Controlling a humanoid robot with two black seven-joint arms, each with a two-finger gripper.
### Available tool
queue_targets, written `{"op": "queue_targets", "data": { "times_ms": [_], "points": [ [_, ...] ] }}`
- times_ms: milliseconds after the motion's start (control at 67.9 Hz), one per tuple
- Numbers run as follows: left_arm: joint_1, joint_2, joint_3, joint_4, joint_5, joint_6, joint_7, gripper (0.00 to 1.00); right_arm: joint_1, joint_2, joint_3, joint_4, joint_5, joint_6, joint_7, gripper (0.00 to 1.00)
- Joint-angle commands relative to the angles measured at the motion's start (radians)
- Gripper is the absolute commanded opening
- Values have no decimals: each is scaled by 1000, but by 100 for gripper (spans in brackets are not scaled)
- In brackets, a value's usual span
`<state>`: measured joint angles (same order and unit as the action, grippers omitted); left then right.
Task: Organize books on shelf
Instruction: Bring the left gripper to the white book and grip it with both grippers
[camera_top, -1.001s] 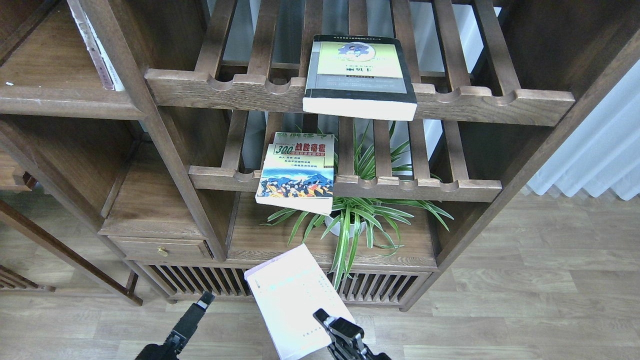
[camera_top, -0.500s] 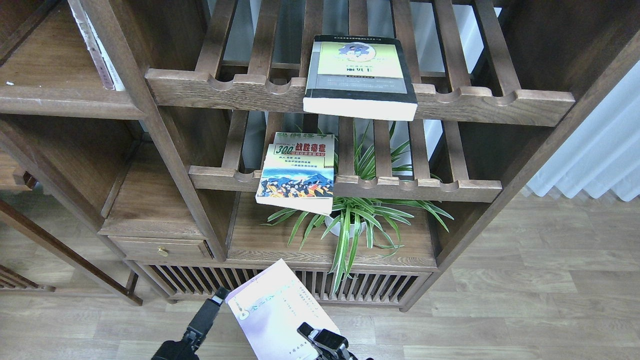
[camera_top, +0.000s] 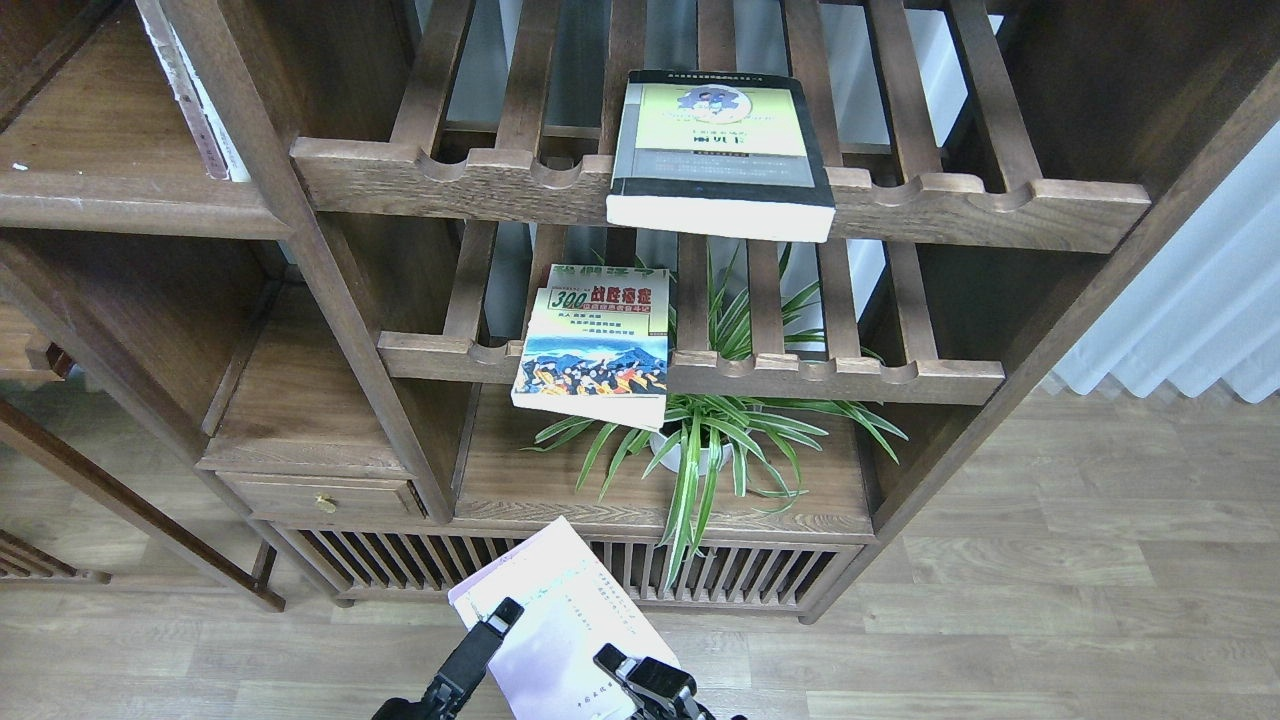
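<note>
Nearest, at the bottom edge, the right gripper (camera_top: 640, 680) is pinching the lavender book (camera_top: 560, 620) by its lower right part, holding it tilted in the air above the floor, in front of the cabinet's base. The left gripper (camera_top: 490, 625) is lying over the book's left edge; whether its fingers are spread or closed I cannot tell.

Farther back, the "300" book (camera_top: 592, 345) is lying flat on the lower rack (camera_top: 850, 378), overhanging its rail, beside the plant (camera_top: 720, 440). Farther still, the yellow book (camera_top: 720, 150) is overhanging the upper rack (camera_top: 1000, 205). The shelf (camera_top: 110, 205) is sitting upper left.

Judging the step as a handover or steadying: the left should be gripping the cover squarely before the right releases, keeping the book from sagging.
</note>
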<state>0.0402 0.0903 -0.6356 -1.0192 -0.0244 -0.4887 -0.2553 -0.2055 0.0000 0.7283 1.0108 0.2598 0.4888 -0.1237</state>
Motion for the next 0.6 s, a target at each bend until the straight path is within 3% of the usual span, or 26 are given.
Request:
{"op": "queue_targets", "data": {
  "times_ms": [0,191,294,324,427,589],
  "points": [
    [-2,-6,8,-1,1,0,7,57,-2,0,-3,-1,-2,0,-1,5],
    [-5,-4,30,-1,1,0,13,43,-8,0,-1,-1,-2,0,-1,5],
    [-5,-4,36,-2,1,0,13,28,-8,0,0,-1,-2,0,-1,5],
    [-5,-4,36,-2,0,0,10,19,-8,0,3,-1,-2,0,1,5],
    [-6,-1,31,-10,-2,0,8,11,-8,0,10,-3,-1,0,1,6],
    [0,11,13,-36,-3,0,11,6,-8,0,20,-9,-1,0,4,6]
  ]
}}
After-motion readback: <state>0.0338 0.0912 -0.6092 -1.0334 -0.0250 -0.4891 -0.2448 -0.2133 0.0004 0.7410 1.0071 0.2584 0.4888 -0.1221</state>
